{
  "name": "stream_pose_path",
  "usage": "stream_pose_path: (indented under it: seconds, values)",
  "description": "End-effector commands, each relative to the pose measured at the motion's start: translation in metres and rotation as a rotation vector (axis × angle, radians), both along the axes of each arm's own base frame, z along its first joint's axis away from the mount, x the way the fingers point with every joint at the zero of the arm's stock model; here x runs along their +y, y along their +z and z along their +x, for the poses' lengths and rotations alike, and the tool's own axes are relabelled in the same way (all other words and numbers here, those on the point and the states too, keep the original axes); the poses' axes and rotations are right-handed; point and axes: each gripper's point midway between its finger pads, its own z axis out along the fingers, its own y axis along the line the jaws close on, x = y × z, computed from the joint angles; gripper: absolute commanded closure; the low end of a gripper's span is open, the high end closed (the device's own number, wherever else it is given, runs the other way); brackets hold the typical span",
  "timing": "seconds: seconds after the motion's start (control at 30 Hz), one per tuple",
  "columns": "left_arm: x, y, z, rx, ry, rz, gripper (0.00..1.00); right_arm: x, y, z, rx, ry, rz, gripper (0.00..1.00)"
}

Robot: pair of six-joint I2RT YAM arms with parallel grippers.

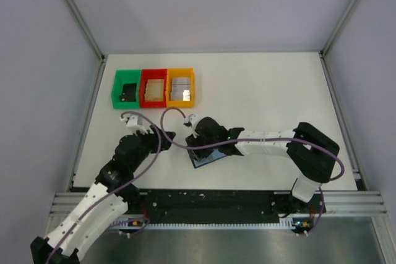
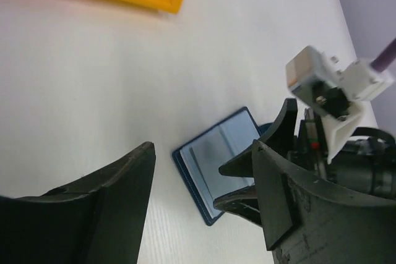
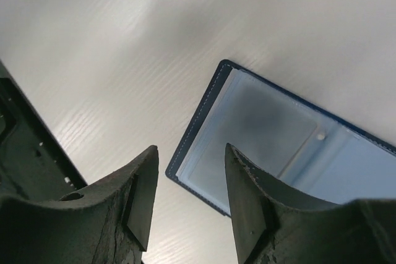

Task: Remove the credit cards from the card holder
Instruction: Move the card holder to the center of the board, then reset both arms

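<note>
I am hovering left gripper [image 2: 201, 153] and right gripper [image 3: 190, 149], both parted and empty, targeting the 9 o'clock edge of the probably floppy card holder [image 3: 272, 128].

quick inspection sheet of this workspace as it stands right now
surface: white table, no spills seen
job's things: small dark blue folding card holder lies open and flat; no credit card seen sticking out
clutter: green bin, red bin and orange bin in a row at the far left; contents too small to tell
grippers: left gripper open, apart from the holder; right gripper open over the holder's corner
cables: purple cable loops off each wrist
surroundings: pale walls, aluminium frame post
</note>
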Motion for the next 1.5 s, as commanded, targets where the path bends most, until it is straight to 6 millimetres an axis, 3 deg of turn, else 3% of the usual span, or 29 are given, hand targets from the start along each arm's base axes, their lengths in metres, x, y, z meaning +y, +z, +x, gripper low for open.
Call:
stream_pose_path:
  seconds: [0.0,0.2,0.33,0.47,0.73,0.87,1.17,1.33,1.47]
  values:
    - [0.054,0.023,0.000,-0.082,0.210,0.134,0.32,0.006,-0.010,0.008,-0.105,-0.017,-0.151,0.53]
    - [0.099,0.073,-0.017,-0.241,0.359,0.158,0.32,-0.012,-0.023,0.013,-0.210,-0.100,-0.355,0.53]
    - [0.115,0.105,-0.029,-0.325,0.397,0.139,0.32,-0.019,-0.033,0.013,-0.257,-0.113,-0.460,0.52]
    - [0.132,0.121,-0.037,-0.361,0.446,0.194,0.32,-0.025,-0.045,0.011,-0.265,-0.122,-0.536,0.52]
    - [0.163,0.131,-0.047,-0.415,0.547,0.300,0.32,-0.027,-0.044,0.018,-0.292,-0.150,-0.590,0.62]
    - [0.161,0.127,-0.048,-0.430,0.537,0.274,0.32,-0.049,-0.053,0.030,-0.247,-0.203,-0.619,0.68]
    - [0.158,0.126,-0.046,-0.437,0.526,0.279,0.32,-0.114,-0.052,0.084,-0.188,-0.394,-0.627,0.76]
    - [0.157,0.127,-0.047,-0.437,0.520,0.277,0.32,-0.127,-0.039,0.112,-0.184,-0.465,-0.578,0.76]
    - [0.157,0.128,-0.048,-0.440,0.515,0.270,0.32,-0.121,-0.008,0.133,-0.199,-0.509,-0.484,0.73]
